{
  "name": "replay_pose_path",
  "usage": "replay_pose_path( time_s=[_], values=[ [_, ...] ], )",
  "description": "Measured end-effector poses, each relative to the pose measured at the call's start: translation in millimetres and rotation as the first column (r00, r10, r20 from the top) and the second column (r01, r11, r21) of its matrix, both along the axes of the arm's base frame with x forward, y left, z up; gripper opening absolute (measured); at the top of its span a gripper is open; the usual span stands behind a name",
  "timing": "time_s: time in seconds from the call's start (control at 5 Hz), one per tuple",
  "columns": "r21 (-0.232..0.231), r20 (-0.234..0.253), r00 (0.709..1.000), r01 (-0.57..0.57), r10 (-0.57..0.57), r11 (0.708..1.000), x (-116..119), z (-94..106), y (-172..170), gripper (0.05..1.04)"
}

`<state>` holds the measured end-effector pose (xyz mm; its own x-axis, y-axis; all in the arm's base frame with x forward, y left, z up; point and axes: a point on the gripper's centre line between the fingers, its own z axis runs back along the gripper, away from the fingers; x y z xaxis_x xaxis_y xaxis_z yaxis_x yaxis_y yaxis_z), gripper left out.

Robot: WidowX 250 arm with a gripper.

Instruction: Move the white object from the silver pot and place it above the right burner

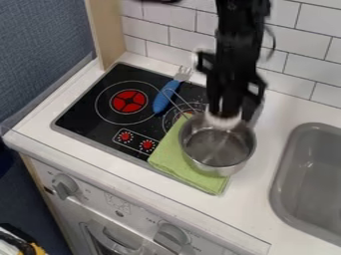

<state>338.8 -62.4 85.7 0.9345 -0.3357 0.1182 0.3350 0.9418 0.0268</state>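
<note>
And here we are, right over the silver pot (216, 154), where the white object (222, 121) shows as a short, pale, blurred band beneath the black tool (227, 110), at the pot's back rim. Much of it is hidden, so we can't make out its full shape, and we can't tell whether the tool has a grip on it or is spread around it. We see the bare grey metal inside the pot, which sits on a folded green cloth (196, 178) lapping from the black stove (83, 117) onto the white worktop (265, 196). Now look at the right burner (174, 115): the cloth and pot cover part of it, and the pot's long wire handle runs across it, towards the blue-handled fork (163, 98) lying just behind. Over to our left, there's the red-centred burner (128, 101); to the right, the grey sink (311, 184).
</note>
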Motion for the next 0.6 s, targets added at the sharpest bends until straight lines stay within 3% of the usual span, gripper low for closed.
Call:
replay_pose_path(
  time_s=[0.2, 0.4, 0.6],
  values=[
    [-0.012, 0.037, 0.999, -0.029, 0.029, 1.0, 30.3, 11.9, -0.2, 0.233],
    [0.027, -0.006, 0.998, -0.058, 0.058, 0.998, 50.9, -13.0, 6.2, 0.233],
    [0.071, -0.058, 0.995, -0.08, 0.084, 0.994, 57.0, -38.5, 17.1, 0.233]
  ],
)
